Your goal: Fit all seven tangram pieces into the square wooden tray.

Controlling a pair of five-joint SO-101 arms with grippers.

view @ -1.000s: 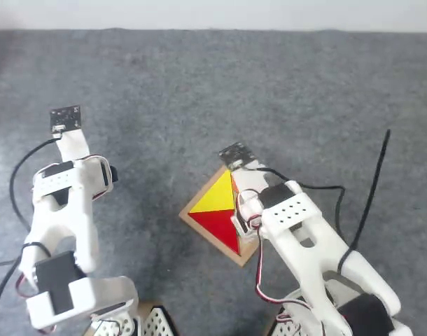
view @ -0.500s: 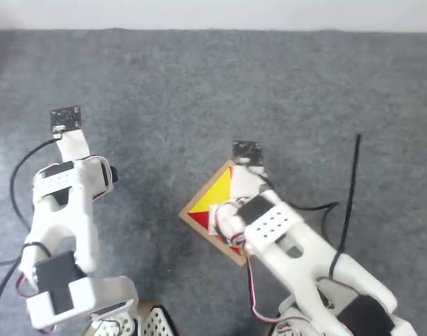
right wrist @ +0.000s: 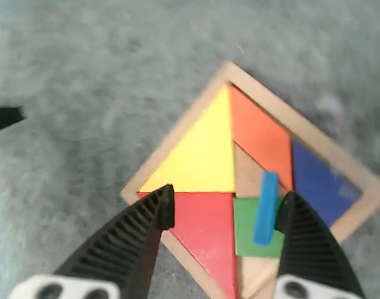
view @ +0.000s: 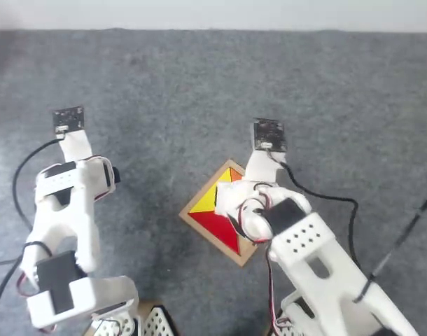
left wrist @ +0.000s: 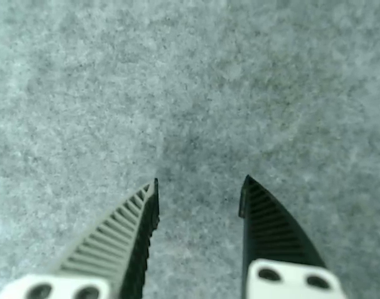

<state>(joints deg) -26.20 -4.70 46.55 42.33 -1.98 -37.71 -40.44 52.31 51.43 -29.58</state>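
Right wrist view: looking down past the right gripper [right wrist: 226,196] onto the square wooden tray [right wrist: 177,129], set diamond-wise on grey felt [right wrist: 65,75]. Poised above the tray's middle, claw spread wide and gripping nothing, one finger over the seam between two big triangles, the other over the pieces deeper inside the tray.

Inside the tray: yellow triangle [right wrist: 199,156] lying flat against one rim, touching the red triangle [right wrist: 205,227] along a straight shared edge. Beside the yellow, an orange piece [right wrist: 258,134] running up to the tray's corner; beyond that, a dark blue piece [right wrist: 314,184] against the opposite rim. Next to the red, a green square [right wrist: 249,237]. Across the green square and a patch of bare tray floor, a light blue piece [right wrist: 265,208], tipped up on edge and not seated flat.

From the high view: right arm [view: 297,231] stretched over the tray [view: 208,240], covering about half of it, with yellow triangle [view: 206,199] and red triangle [view: 217,224] showing on the uncovered side. Left arm [view: 63,203] standing well apart from the tray, on that same uncovered side.

From the left wrist view: left gripper [left wrist: 200,184] above bare felt [left wrist: 190,75], well apart from the tray, ribbed fingers parted and nothing between them.
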